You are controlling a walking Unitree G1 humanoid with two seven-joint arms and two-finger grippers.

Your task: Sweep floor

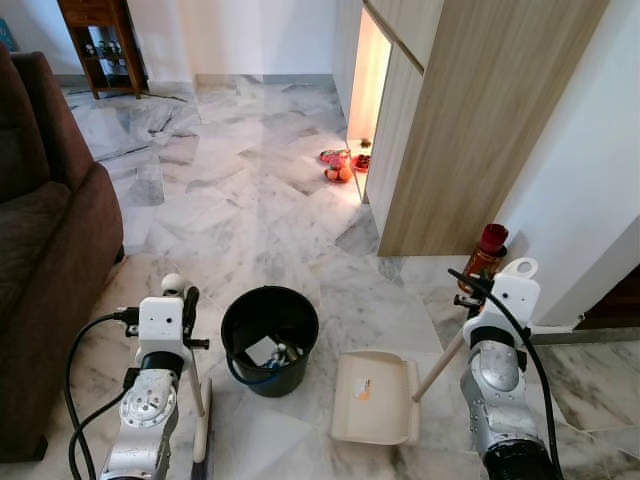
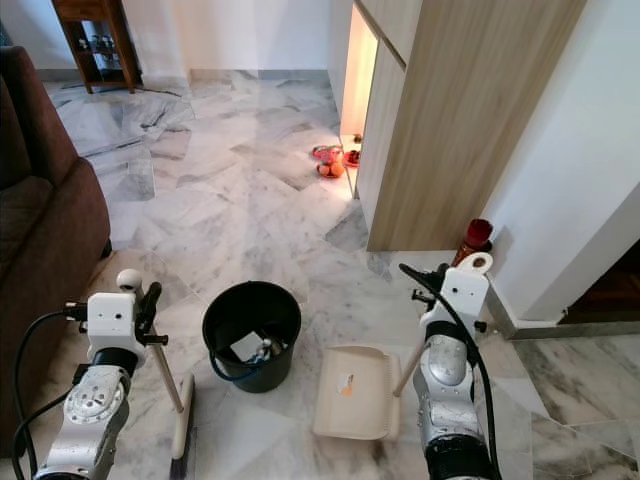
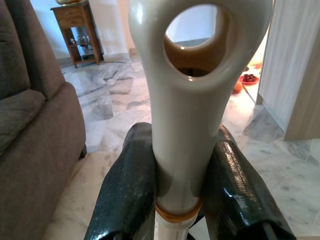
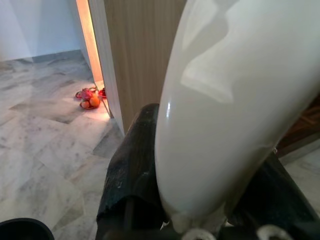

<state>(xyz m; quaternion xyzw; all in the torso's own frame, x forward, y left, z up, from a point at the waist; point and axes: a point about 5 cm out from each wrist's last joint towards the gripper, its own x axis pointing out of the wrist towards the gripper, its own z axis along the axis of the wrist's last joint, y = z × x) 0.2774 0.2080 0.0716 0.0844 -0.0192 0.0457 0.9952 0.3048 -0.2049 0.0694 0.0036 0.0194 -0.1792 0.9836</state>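
Left gripper [image 3: 179, 200] is clamped on the cream broom handle [image 3: 182, 125], its two black fingers [image 3: 125, 195] pressed against either side of the shaft just under the handle's ring-shaped hanging loop; from the head camera the same gripper [image 1: 188, 312] sits at the top of the handle, and the shaft slants down from it to the broom head [image 1: 203, 440], which rests on the marble floor [image 1: 250, 200] directly below and slightly inward of the gripper. Right gripper [image 4: 200, 210] is likewise closed around a pale handle, the dustpan handle [image 4: 235, 110], with one dark finger [image 4: 132, 170] hugging its side; in the head view this gripper [image 1: 472, 290] holds the upper end of the handle, which angles down and inward to the cream dustpan [image 1: 375, 398] lying flat on the floor, a small orange scrap on its tray. Between the two grippers, nearer the left one, stands a black bucket [image 1: 270, 338] with some paper and litter inside. Just beyond the right gripper, against the white wall, is a dark bottle with a red cap [image 1: 486, 256]. A brown sofa [image 1: 45, 250] runs along the outer side of the left arm. Farther ahead of the right gripper, a wooden cabinet [image 1: 450, 120] rises from the floor, with red and orange items [image 1: 338, 166] lying by its lit opening, and a wooden side table [image 1: 103, 40] stands well beyond the left gripper at the far wall.
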